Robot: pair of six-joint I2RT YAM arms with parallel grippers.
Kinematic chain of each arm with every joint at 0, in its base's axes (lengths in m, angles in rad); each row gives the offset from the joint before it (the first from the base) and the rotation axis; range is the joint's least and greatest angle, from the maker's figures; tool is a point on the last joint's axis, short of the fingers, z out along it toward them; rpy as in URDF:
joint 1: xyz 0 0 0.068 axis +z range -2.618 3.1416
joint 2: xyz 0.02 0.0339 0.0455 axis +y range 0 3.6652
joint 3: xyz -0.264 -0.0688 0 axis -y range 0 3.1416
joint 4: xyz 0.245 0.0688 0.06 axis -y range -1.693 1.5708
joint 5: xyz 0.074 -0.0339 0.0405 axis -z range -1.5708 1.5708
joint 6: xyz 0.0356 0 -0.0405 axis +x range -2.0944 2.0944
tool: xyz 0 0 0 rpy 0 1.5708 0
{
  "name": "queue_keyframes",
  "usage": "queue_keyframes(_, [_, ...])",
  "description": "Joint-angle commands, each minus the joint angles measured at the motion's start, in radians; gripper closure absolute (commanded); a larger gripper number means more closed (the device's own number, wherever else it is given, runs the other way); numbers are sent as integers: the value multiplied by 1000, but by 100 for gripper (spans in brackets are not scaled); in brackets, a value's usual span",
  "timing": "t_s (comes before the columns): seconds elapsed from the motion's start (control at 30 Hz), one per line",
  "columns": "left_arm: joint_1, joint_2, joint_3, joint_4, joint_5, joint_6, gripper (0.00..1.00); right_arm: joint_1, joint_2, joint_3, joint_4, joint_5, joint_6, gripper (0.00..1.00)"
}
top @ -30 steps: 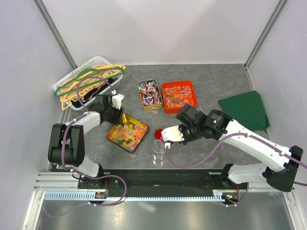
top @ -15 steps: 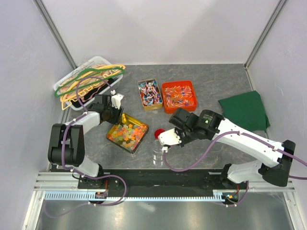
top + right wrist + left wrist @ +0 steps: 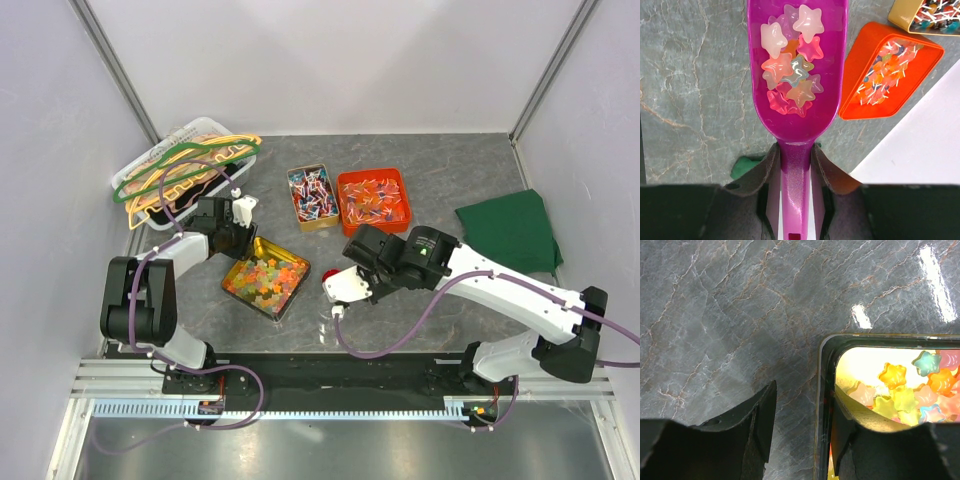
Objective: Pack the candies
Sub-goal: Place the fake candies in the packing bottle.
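A: Okay, candies first. Where are they?
B: There's a pile of pastel star candies [image 3: 790, 65] in the bowl of the purple scoop [image 3: 796, 127]: pink, orange, whitish, one bluish. More of them lie in the gold tray [image 3: 821, 370], in yellow, orange and teal.
A: Lollipops?
B: The small lollipops [image 3: 885, 70] fill the orange tray [image 3: 852, 85]. More are in the gold tin [image 3: 320, 226] just beside it. Both sit at the back middle of the table [image 3: 690, 75].
A: Right gripper?
B: The right gripper [image 3: 795, 152] is clamped on the scoop's handle, a finger on each side. The scoop hangs over bare table with its load lying in the bowl. From above it's just right of the gold tray, with the orange tray near.
A: Left?
B: The left gripper [image 3: 802, 390] has its jaws apart, straddling the gold tray's wall. One finger is inside the tray by the stars and the other is outside over the table. Table shows between the outer finger and the rim. It grips nothing.
A: Anything else?
B: A green cloth [image 3: 512, 230] lies at the right edge. At the back left, a clear bin [image 3: 200, 125] holds coloured hangers [image 3: 185, 160].
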Motion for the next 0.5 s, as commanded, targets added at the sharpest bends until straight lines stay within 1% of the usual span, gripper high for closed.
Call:
queue_keyframes(0.0, [9, 11, 38, 15, -17, -19, 49, 17, 6, 41, -22, 42, -7, 100])
queue_keyframes(0.47, [8, 17, 43, 11, -18, -20, 49, 60, 31, 41, -34, 122, -22, 100])
